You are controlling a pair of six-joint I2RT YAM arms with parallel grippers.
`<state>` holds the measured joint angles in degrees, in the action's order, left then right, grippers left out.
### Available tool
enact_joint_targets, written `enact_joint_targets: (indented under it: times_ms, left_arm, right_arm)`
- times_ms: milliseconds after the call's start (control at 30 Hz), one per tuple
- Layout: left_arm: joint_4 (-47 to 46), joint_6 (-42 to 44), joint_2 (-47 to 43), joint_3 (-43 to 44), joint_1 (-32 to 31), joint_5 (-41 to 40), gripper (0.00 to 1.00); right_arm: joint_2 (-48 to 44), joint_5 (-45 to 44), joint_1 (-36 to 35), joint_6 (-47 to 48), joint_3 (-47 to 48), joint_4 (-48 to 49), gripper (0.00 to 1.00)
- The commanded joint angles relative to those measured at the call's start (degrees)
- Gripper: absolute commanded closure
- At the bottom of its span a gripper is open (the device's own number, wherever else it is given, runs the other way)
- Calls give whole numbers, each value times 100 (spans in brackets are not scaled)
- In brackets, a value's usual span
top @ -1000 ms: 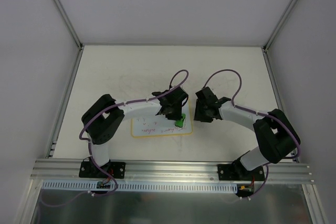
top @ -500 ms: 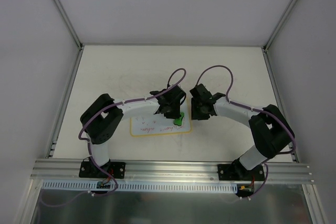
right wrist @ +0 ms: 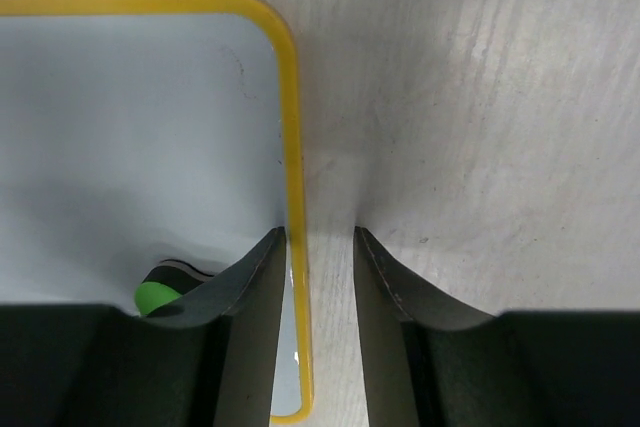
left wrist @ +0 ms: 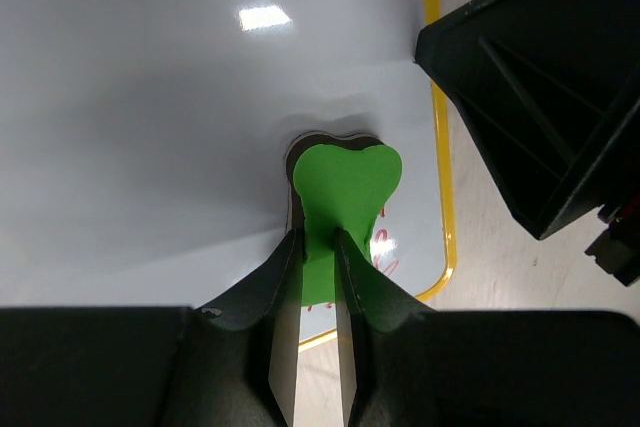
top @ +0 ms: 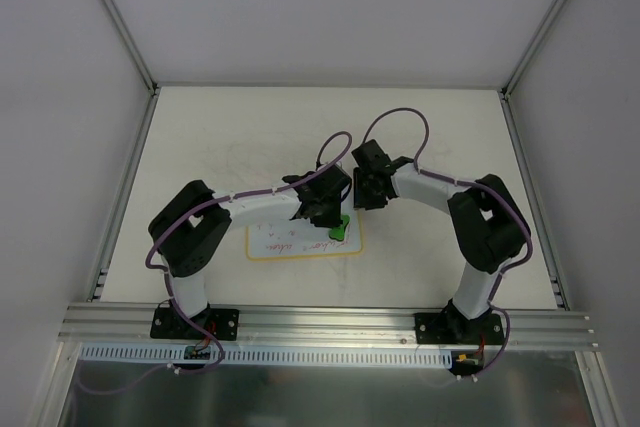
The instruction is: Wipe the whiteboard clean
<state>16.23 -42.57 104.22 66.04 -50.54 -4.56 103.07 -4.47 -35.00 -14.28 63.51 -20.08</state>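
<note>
The whiteboard (top: 300, 242) lies flat on the table with red handwriting on its left and lower part. My left gripper (top: 328, 215) stands over its right end, shut on the green bone-shaped eraser (top: 340, 230). In the left wrist view the eraser (left wrist: 345, 185) rests its head on the board (left wrist: 150, 117), with red marks just beside it. My right gripper (right wrist: 320, 237) is open, its fingers astride the board's yellow right rim (right wrist: 291, 147): one fingertip on the white surface, the other on the tabletop. The top view shows this gripper (top: 362, 197) at the board's far right corner.
The scuffed white tabletop (top: 430, 127) is walled on three sides. An aluminium rail (top: 330, 322) carrying both arm bases runs along the near edge. The two grippers stand close together, the right one's black body (left wrist: 540, 97) filling the left wrist view's upper right.
My right arm has swung left and away from me, bringing its gripper to the board's right rim. The left gripper and eraser have stayed in place on the board.
</note>
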Motion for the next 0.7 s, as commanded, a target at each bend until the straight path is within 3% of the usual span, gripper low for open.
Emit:
enact_joint_targets:
  times_ms: [0,333,400,667]
  left_arm:
    - [522,99,116,-179,36,-37,100]
    - [408,231,-104,-443,1,165,100]
    - [390,493,-192,-478,-104,201,100]
    - [328,1549,80,-118,-614,394,100]
  right_arm:
    - [205,104,-6,57,153,83,66]
    - [583,34,90,-232,-22,118,83]
    - [539,25,160,-268,-75,118,88]
    - [557,-19,196,-321,-119,109,92]
